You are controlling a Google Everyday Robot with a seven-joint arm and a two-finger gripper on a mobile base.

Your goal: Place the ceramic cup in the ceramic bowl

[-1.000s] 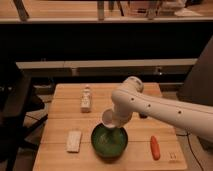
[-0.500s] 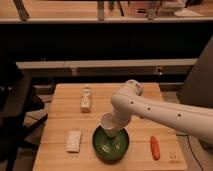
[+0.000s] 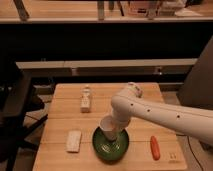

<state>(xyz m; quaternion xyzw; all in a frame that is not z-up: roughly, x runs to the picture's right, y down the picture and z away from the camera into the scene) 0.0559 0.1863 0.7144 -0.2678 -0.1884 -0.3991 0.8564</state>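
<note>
One gripper [image 3: 116, 131] has its jaws clasping the ceramic cup [image 3: 109, 125] above the ceramic bowl [image 3: 111, 146].

Single camera view, no second view to overlap. Elevated vantage, looks down and forward at wooden tabletop [image 3: 100, 105] from its near edge. Medium distance: most of tabletop inside frame, dark shelving and counter across background. White arm enters from right edge, reaches toward centre. End effector [image 3: 116, 128] low centre, just over ceramic bowl [image 3: 111, 146], at ceramic cup [image 3: 108, 125]. Bowl close to near tabletop edge, near frame bottom. Dark chair at left edge.
</note>
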